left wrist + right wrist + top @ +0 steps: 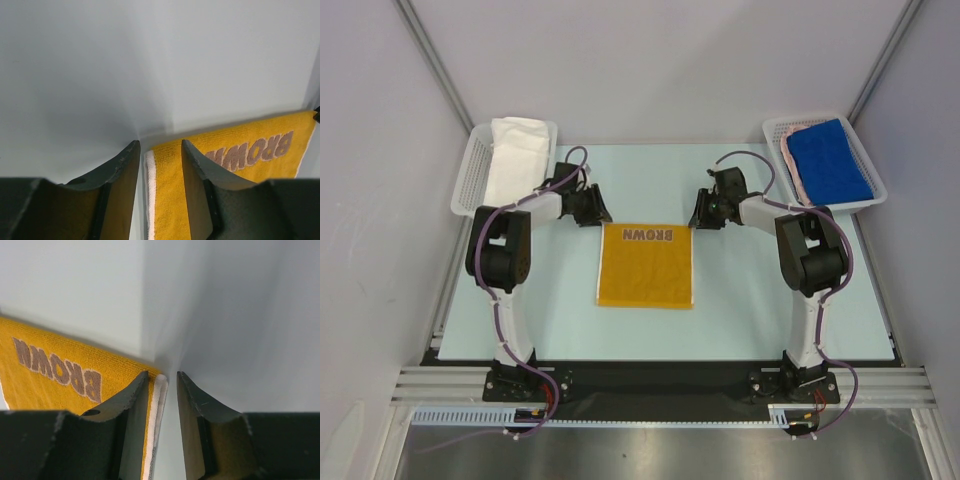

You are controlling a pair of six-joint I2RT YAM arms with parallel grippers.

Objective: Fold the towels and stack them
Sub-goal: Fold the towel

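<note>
A yellow-orange towel (645,265) with brown "BROWN" lettering lies folded flat at the middle of the table. My left gripper (592,212) is at its far left corner. In the left wrist view this gripper (159,150) stands open, with the towel's (175,200) white-edged border lying between its fingers. My right gripper (703,212) is at the far right corner. It (162,377) is open too, and the towel's (55,390) white edge lies loose in the gap. A white towel (515,160) fills the left basket. A blue towel (828,160) lies on a pinkish one (798,178) in the right basket.
A white mesh basket (466,180) stands at the back left corner of the pale table mat and another (773,128) at the back right. Grey walls close in the back and both sides. The arm bases are bolted to the near rail.
</note>
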